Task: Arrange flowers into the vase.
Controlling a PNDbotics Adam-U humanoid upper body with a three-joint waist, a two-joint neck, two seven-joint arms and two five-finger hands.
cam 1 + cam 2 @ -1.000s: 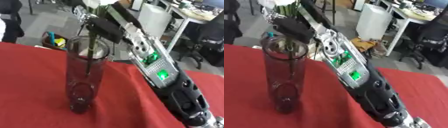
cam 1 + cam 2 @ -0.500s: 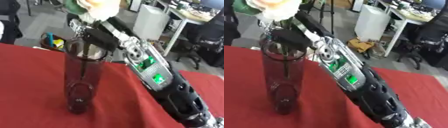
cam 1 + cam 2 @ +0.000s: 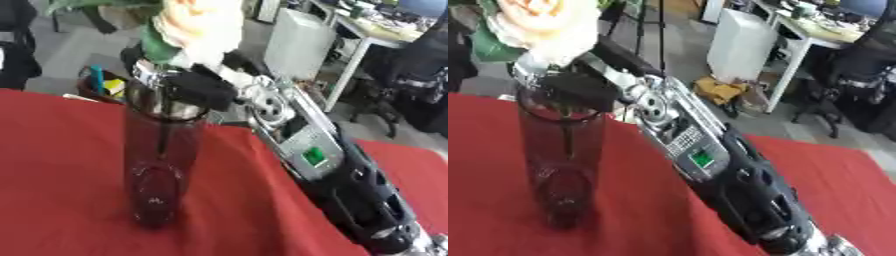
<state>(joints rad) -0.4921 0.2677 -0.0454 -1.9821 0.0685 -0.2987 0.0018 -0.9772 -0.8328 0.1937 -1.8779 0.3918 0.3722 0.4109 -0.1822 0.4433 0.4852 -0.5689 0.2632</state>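
The robot's right hand [image 3: 579, 90] gripped a light, easily crushed cream-petalled flower [image 3: 544, 25] by its stiffer stem, the stem already down inside the tall, tippable dark glass vase [image 3: 560, 165].

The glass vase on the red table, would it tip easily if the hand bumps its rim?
Probably yes: the vase is tall and narrow, and the right hand works at its rim. It looks like clear glass, so likely fragile. The rose adds weight up top.

Even, bright indoor light; both views are soft with motion blur, the pale flower [image 3: 544, 22] nearly washed out.
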